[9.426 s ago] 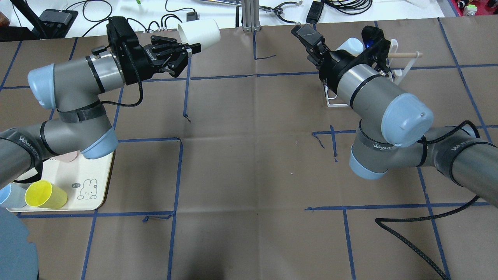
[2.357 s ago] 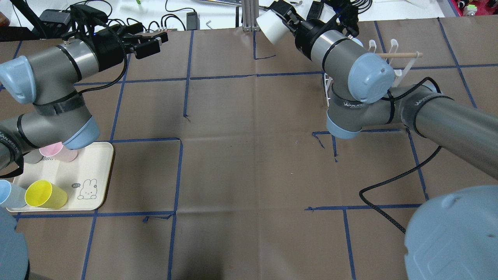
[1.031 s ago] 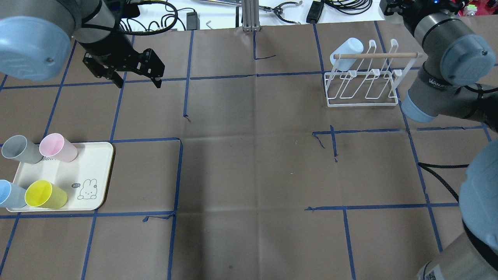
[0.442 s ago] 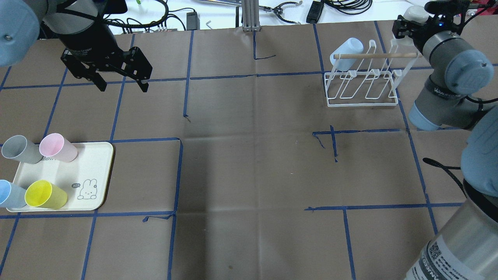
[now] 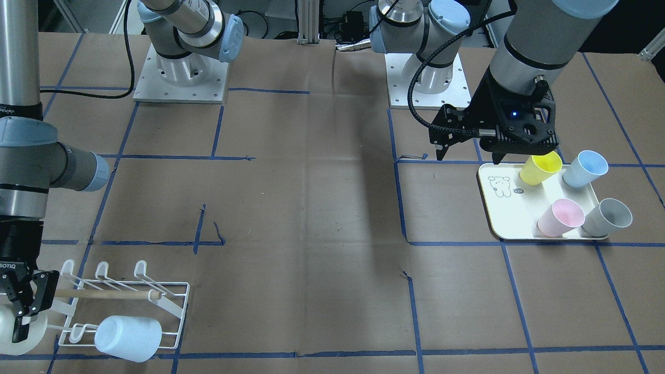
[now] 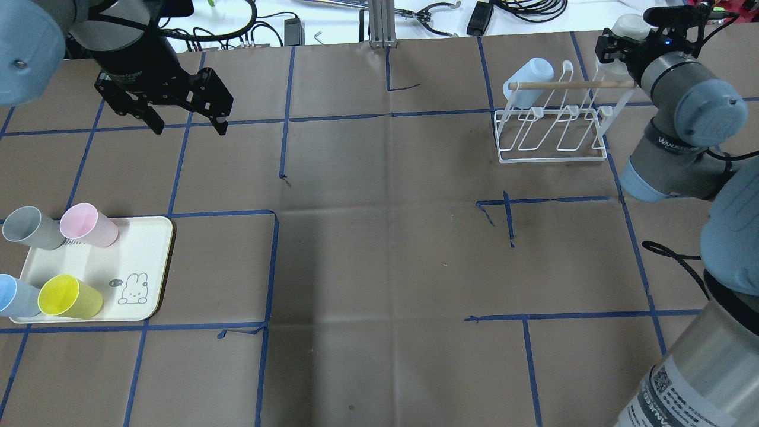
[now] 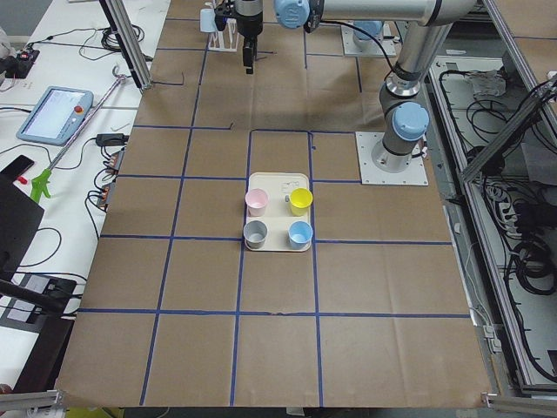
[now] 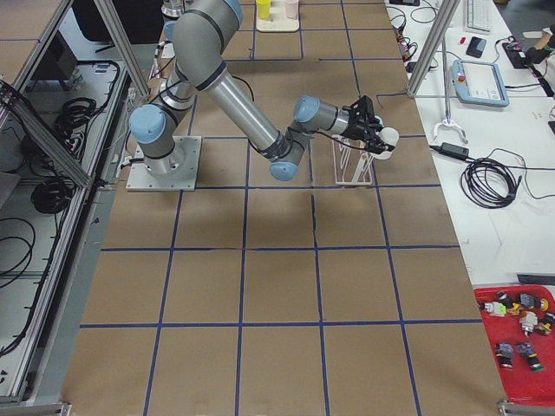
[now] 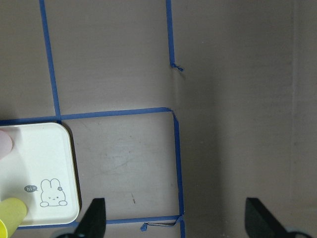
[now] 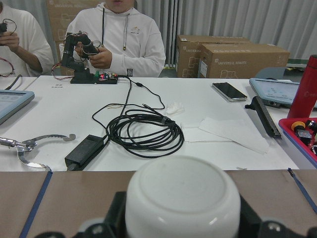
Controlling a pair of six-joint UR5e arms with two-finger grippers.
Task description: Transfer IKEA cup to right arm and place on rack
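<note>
Cup, white, is sitting pinched between the fingers of the right gripper in the upper right corner of the overhead view, just past the right end of the rack. It is lying sideways in the grip. In the right wrist view its closed base is facing toward the wrist, with black fingers pressing on both sides. In the front view it is hanging at the lower left edge, just left of the rack, and is not yet sitting on a peg. Another, pale cup is hanging on the peg at the rack's upper left corner.

Upper left in the overhead view, the left gripper is hanging over the brown paper with its fingers spread wide, pinching nothing. The tray is lying at lower left and is carrying a grey cup, a pink cup, a blue cup and a yellow cup.
</note>
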